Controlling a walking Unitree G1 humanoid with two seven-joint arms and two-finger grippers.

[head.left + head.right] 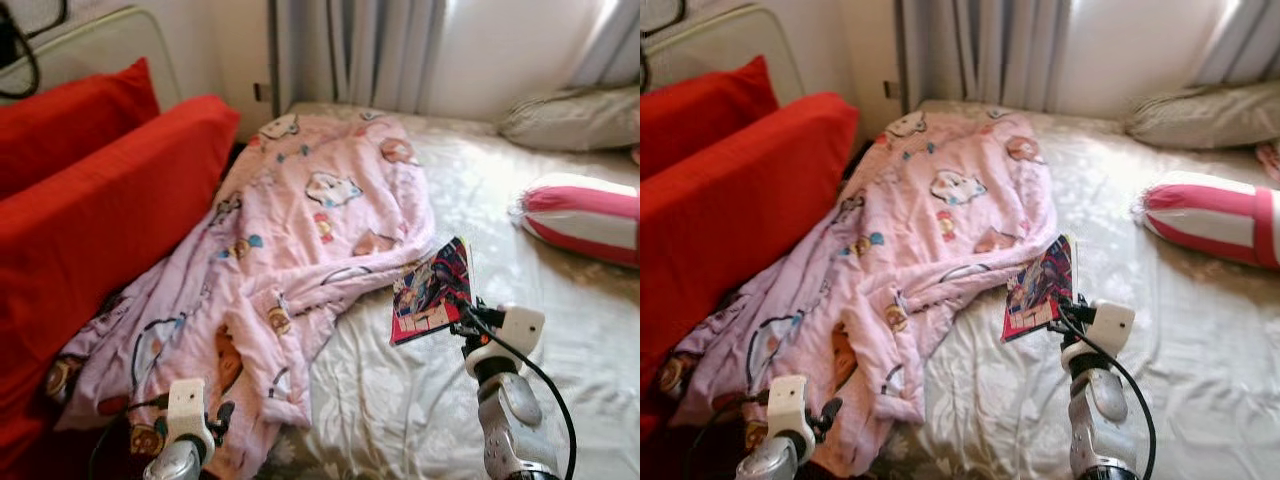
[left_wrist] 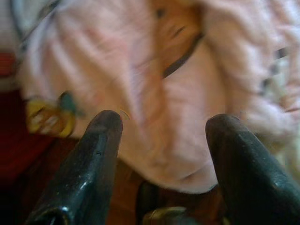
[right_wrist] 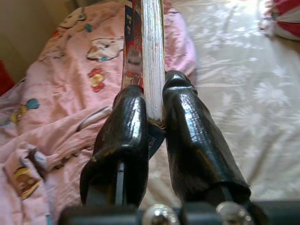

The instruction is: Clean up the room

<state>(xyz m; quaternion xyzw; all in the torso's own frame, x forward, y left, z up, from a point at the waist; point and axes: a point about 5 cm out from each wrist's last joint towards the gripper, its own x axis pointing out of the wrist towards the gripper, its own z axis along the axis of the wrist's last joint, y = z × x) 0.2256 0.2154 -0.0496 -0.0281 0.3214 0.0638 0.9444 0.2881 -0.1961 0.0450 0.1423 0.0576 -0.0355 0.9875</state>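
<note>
Overhead, the right end effector (image 3: 154, 110) pinched a comic book (image 1: 432, 290) above the bed (image 1: 560, 330), beside the pink blanket (image 1: 290, 230); the left end effector (image 2: 161, 129) hung spread near the blanket's edge.

Fleecy matt pink blanket (image 1: 300, 220); glossy paper book (image 1: 432, 290); shiny black tool fingers (image 3: 187, 136); smooth sheet (image 1: 560, 330).

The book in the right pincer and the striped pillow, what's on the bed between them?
Nothing but bare pale sheet lies between the book, clamped in the right pincer, and the red and white striped pillow; the left eye view shows that stretch.
</note>
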